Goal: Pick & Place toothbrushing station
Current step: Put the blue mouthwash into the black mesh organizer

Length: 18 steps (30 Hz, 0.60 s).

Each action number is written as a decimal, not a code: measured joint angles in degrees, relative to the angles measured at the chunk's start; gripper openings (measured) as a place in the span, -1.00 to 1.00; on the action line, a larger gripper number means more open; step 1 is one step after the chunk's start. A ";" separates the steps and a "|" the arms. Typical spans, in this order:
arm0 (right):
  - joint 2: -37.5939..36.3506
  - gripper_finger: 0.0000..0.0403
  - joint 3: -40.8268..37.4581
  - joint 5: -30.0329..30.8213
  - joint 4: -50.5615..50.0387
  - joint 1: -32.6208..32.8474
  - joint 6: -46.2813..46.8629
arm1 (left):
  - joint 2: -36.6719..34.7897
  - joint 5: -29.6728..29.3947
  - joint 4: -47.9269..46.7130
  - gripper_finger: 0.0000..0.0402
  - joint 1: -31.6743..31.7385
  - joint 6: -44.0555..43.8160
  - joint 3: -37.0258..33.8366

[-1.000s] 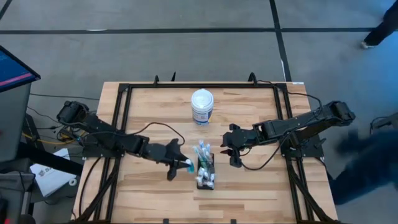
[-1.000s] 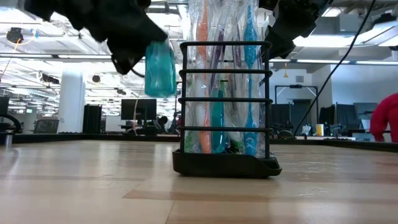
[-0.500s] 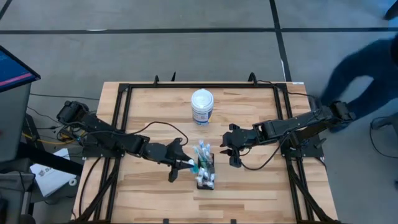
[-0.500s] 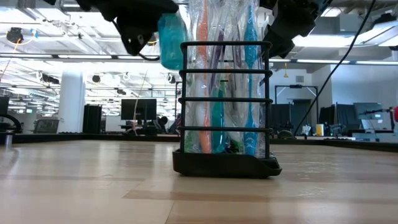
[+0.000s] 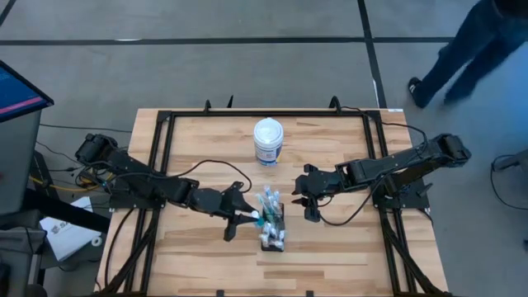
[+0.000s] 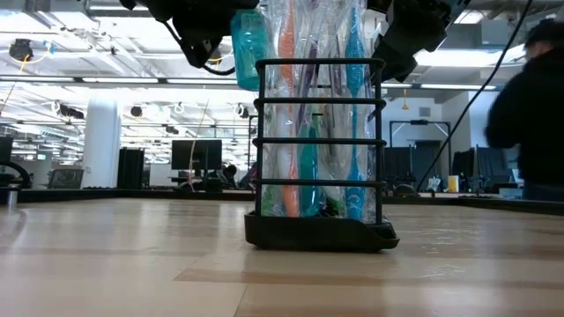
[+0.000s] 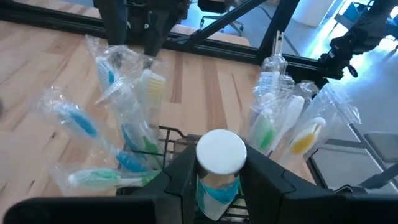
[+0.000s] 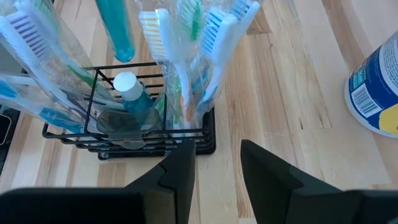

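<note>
teal tube [image 6: 248,44], pinched in the left gripper [image 5: 245,216], has risen from close beside the toothbrushing station [image 6: 319,150] mid-table to its top edge, so insertion looks imminent, while the right gripper [image 5: 307,200] waits spread nearby.

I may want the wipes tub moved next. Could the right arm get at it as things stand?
Probably yes: the right gripper is open and holds nothing, and bare table lies between it and the white tub.

The dark-clothed person [image 5: 470,41] beyond the desk's far right corner is blurred and cut off. The white round tub with blue label [image 8: 378,84] is cropped in the right wrist view.
</note>
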 joint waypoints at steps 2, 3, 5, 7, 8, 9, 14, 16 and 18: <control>0.00 -0.41 0.00 0.01 0.00 -0.01 0.00 | 0.00 0.02 0.18 -0.55 0.40 0.64 0.00; 0.00 -0.41 0.02 0.02 0.00 0.00 0.00 | 0.00 0.02 0.24 -0.55 0.61 0.68 0.00; 0.00 -0.41 0.02 0.00 0.00 -0.01 0.00 | 0.00 0.02 0.37 -0.55 1.16 0.95 0.00; 0.00 -0.41 0.02 0.01 0.00 -0.01 0.00 | 0.00 0.02 0.50 -0.55 1.54 1.06 0.00; 0.00 -0.41 0.01 0.01 0.02 -0.01 0.00 | 0.00 0.08 0.61 -0.55 1.67 1.17 0.00; 0.00 -0.41 0.00 0.00 0.02 0.00 0.00 | 0.00 0.22 0.71 -0.55 1.82 1.77 0.00; 0.00 -0.41 0.01 0.02 0.04 -0.02 0.00 | 0.00 0.57 1.13 -0.55 1.81 4.73 0.00; 0.00 -0.41 0.02 0.00 0.04 -0.06 0.00 | 0.00 0.57 1.71 -0.55 1.81 5.38 0.00; 0.00 -0.41 0.00 0.01 0.04 -0.06 0.00 | 0.34 0.58 2.60 -0.55 1.81 6.31 0.00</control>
